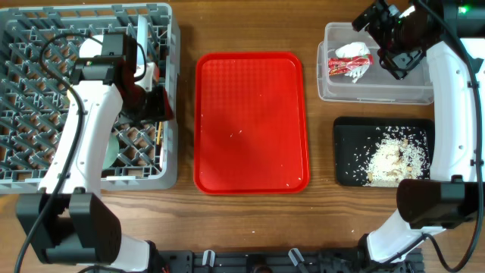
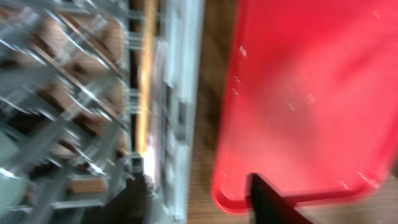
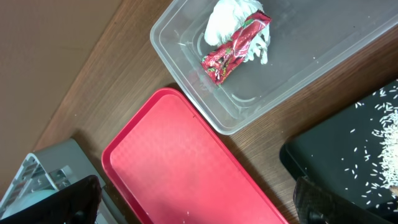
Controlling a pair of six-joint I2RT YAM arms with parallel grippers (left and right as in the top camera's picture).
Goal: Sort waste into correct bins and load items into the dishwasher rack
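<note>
The thin wooden chopsticks (image 1: 160,140) show as a pale yellow line lying inside the dishwasher rack (image 1: 23,180), along its right wall on the near side. In the blurred left wrist view they are only a yellowish streak.

We judge them light, stiff and smooth. They would roll or slip through the lattice easily, so any further hold should pinch both sticks together across their middle rather than at a tip.

The left gripper (image 2: 199,190) hangs over that right wall. Its two dark fingers (image 2: 273,202) stand apart at the bottom of the wrist view, and we can see nothing between them but the rack wall and table wood.

Just right of the rack lies the red tray (image 1: 250,121), bare except for a few specks. Further right, on the far side, the clear tub (image 1: 379,95) holds the crumpled red-and-white wrapper (image 1: 350,62). Near it, the black tray (image 1: 348,152) holds the whitish rice scraps (image 1: 394,158).

The right gripper (image 3: 196,186) hovers above the tub with its jaws wide apart and empty. From how things lie, we judge the sorting close to done.
</note>
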